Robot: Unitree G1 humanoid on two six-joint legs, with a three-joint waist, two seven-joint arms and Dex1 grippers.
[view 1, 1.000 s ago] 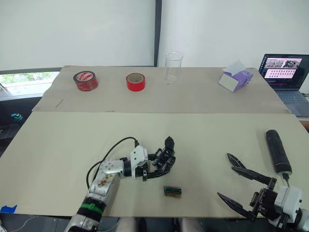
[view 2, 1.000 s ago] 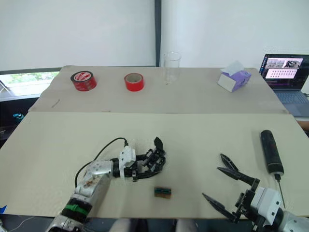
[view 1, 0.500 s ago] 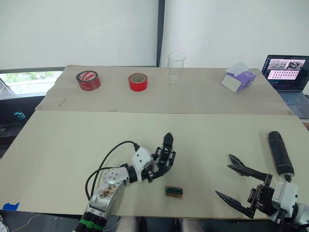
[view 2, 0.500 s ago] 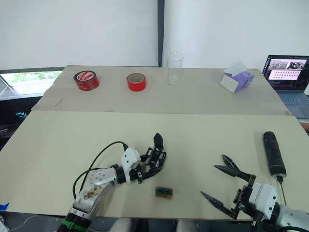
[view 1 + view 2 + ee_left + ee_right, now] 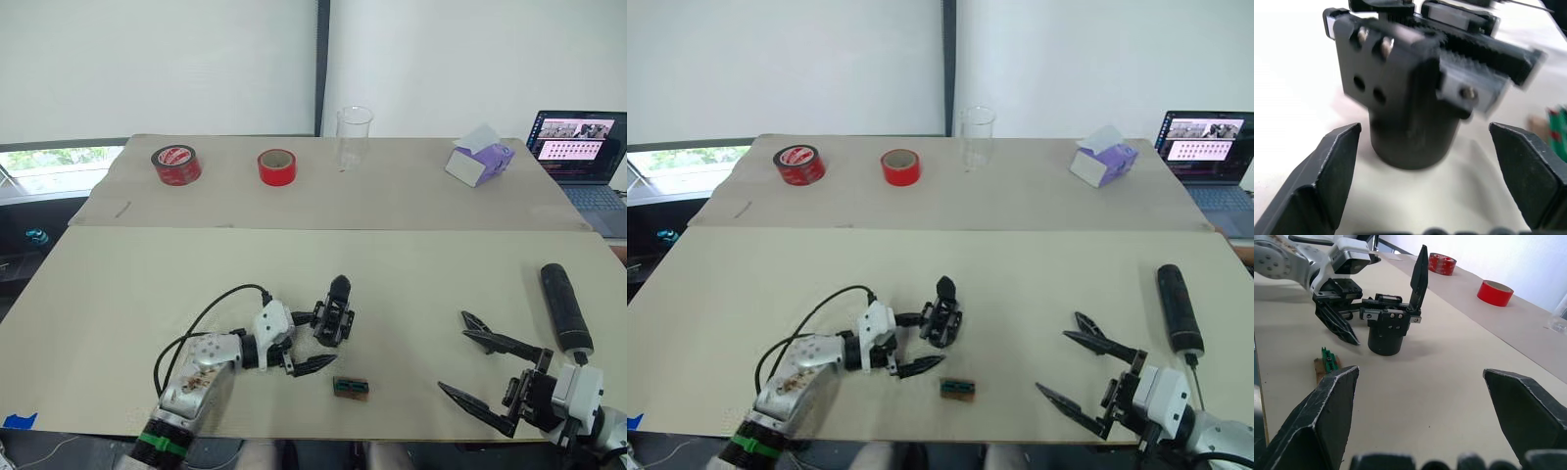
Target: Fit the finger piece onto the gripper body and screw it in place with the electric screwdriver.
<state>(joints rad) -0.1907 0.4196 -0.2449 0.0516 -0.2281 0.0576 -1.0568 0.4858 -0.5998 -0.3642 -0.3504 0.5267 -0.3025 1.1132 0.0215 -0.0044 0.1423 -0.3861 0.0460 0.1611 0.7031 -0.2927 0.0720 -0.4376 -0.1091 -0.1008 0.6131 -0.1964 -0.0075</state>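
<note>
Left eye view: both jaws open, gripper body (image 5: 335, 320) standing free between the left pair.

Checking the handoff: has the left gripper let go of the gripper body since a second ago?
Yes. The left gripper has opened and drawn back from the gripper body, which stands by the green block.

gripper body (image 5: 1410, 88) blurred, top cut off; laptop (image 5: 586, 157) cut by edge

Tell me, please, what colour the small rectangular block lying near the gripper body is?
The small rectangular block is green on top with a brown underside, clearest in the right wrist view.
</note>
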